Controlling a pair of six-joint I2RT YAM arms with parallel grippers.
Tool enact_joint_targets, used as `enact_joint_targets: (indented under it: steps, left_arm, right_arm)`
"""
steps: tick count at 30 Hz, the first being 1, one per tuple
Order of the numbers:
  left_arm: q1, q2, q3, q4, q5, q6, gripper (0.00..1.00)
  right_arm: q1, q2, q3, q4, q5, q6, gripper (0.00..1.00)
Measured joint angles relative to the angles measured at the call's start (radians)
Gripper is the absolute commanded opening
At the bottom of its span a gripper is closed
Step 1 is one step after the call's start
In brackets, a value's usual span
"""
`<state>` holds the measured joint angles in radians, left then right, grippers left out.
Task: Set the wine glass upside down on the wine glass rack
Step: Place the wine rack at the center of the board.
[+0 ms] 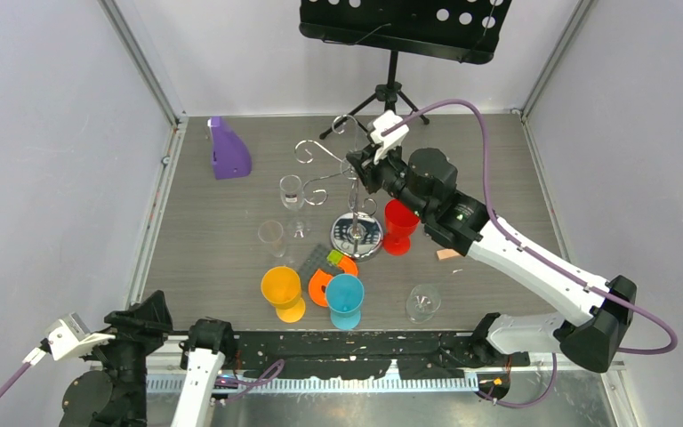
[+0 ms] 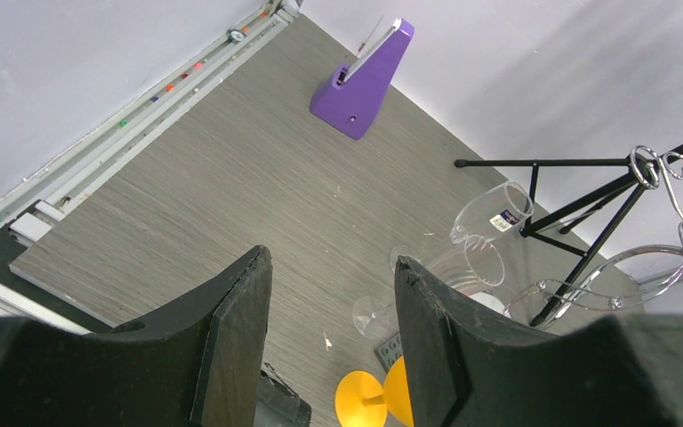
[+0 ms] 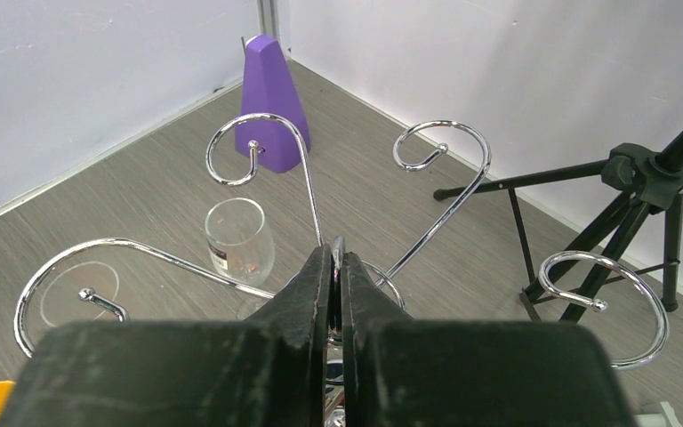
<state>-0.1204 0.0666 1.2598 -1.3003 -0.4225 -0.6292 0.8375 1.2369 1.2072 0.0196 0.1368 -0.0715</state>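
- My right fingers (image 3: 322, 277) pinch the rack (image 1: 357, 233) top, frame centre; left fingers (image 2: 242, 307) gape wide, idle.
- Glass (image 1: 292, 191) stands just left, unheld.
- I fear a tug could tip the rack onto it.

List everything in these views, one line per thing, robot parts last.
wine glass rack: one, chrome, middle of the table
clear glasses: three, two left of the rack, one near the right front
red cup: one, right of the rack's base
yellow goblet: one, front of the rack
blue goblet: one, right of the yellow one
orange disc: one, between the goblets
brick plate: one, grey and green, by the disc
purple block: one, far left
music stand: one, black, far edge
left pincer: open, near left corner
right pincer: shut on the rack's top centre
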Motion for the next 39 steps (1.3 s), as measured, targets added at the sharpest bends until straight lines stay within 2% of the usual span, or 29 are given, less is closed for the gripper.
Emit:
enact_joint_targets:
  steps: [26, 28, 33, 39]
  left_arm:
    - [0.0, 0.0, -0.003, 0.001, 0.006, 0.0, 0.52]
    - [0.0, 0.0, -0.004, 0.002, 0.008, 0.0, 0.52]
    - [0.0, 0.0, -0.006, 0.002, 0.014, -0.001, 0.52]
    - [0.0, 0.0, -0.01, 0.002, 0.015, -0.004, 0.52]
  right_arm:
    - [0.069, -0.055, -0.016, -0.066, 0.004, 0.023, 0.06]
    - [0.071, -0.055, -0.016, -0.067, 0.017, 0.023, 0.08]
    - [0.071, -0.055, -0.016, -0.069, 0.054, 0.023, 0.24]
    - [0.073, -0.055, -0.016, 0.0, 0.085, 0.015, 0.34]
